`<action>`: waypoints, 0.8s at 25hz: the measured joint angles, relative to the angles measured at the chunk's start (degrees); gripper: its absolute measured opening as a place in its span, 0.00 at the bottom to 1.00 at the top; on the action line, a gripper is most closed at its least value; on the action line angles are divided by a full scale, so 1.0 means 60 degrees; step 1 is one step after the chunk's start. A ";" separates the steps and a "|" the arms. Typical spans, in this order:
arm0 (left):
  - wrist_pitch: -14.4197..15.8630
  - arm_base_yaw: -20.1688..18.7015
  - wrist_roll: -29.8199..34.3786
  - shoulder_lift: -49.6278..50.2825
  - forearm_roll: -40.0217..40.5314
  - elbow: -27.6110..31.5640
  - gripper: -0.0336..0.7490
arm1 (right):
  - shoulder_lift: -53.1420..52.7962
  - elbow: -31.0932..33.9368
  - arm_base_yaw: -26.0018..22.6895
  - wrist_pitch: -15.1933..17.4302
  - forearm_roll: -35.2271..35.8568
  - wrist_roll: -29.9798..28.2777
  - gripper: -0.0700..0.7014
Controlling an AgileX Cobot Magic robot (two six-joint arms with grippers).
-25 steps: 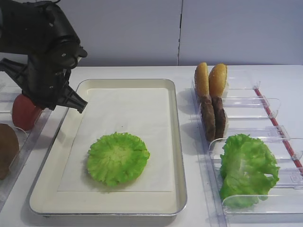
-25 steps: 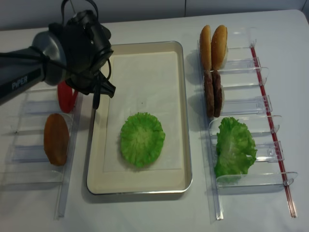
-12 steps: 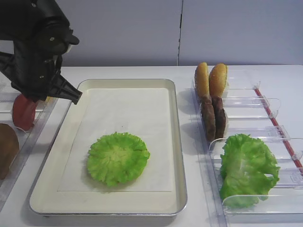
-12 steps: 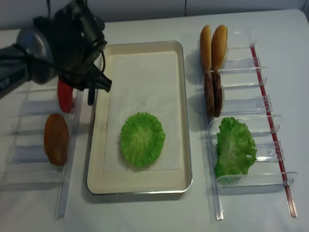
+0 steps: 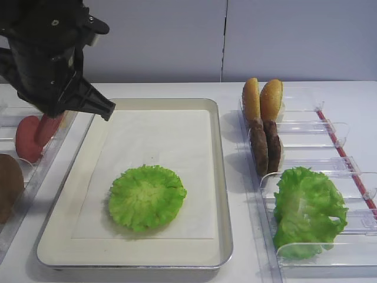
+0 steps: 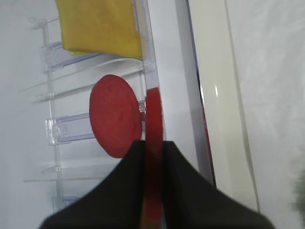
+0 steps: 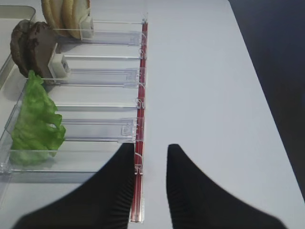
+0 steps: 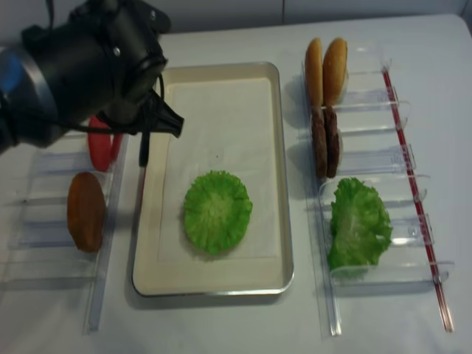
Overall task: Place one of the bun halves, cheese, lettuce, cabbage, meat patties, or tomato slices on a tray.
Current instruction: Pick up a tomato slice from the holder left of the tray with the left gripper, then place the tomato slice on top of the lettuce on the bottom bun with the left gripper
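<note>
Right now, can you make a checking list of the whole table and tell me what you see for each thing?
Surface: white table, nothing spilled that I can see.
Tray: tray with a paper liner; one round lettuce leaf lies flat on it.
Tomato slices: one tomato slice is pinched edge-on in the left gripper; a second slice stands in the left bin.
Right bins: bun halves, meat patties, lettuce.
Cheese: cheese in the left bin.
Clutter: a brown bun-like piece in the left bin.
Right gripper: right gripper holds nothing, jaws slightly apart.
Cables: black cable along the left arm.
Surroundings: plain pale wall.
</note>
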 joint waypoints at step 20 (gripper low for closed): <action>-0.0133 -0.0278 0.0654 -0.1519 -0.2341 0.0367 0.12 | 0.0000 0.0000 0.0000 0.0000 0.0021 0.0000 0.33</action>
